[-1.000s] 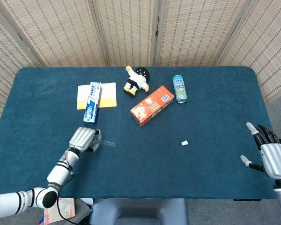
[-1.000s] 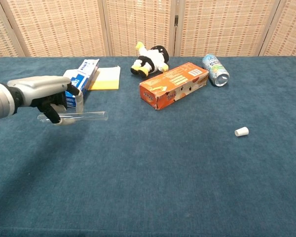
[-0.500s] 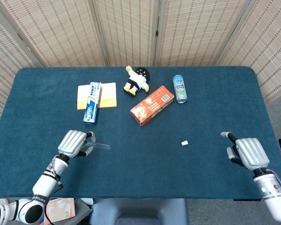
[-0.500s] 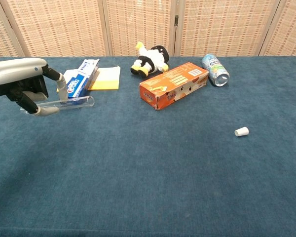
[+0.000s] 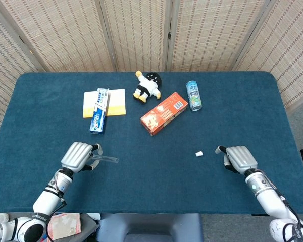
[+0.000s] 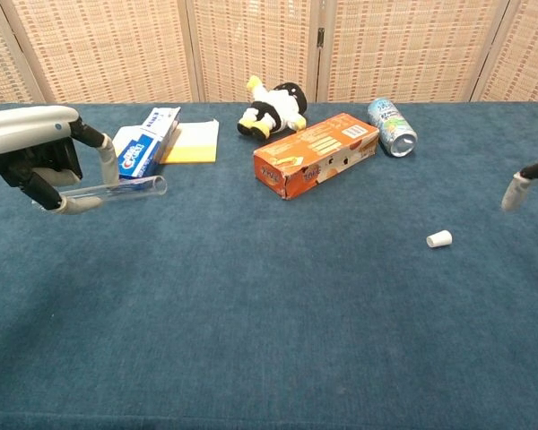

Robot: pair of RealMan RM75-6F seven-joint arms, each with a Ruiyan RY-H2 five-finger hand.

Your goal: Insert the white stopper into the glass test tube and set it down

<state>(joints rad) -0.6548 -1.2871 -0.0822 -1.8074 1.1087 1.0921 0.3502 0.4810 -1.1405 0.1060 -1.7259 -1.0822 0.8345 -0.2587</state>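
My left hand (image 5: 78,156) grips the clear glass test tube (image 5: 106,159) above the table's front left. The tube lies level, its open end pointing right. The chest view shows the same left hand (image 6: 38,158) wrapped around the tube (image 6: 128,188). The small white stopper (image 5: 198,153) lies on the cloth right of centre, also seen in the chest view as the stopper (image 6: 439,238). My right hand (image 5: 237,158) hovers a short way right of the stopper, holding nothing. Only a fingertip of the right hand (image 6: 517,192) enters the chest view at the right edge.
At the back of the blue table (image 5: 151,126) lie an orange box (image 5: 164,113), a drink can (image 5: 194,95), a plush toy (image 5: 148,85), and a toothpaste box (image 5: 99,110) on a yellow pad (image 5: 116,103). The front edge runs just below both hands.
My left hand lifted the tube off the cloth and drew it back to the left. My right hand swept in from the far right edge to just right of the stopper.
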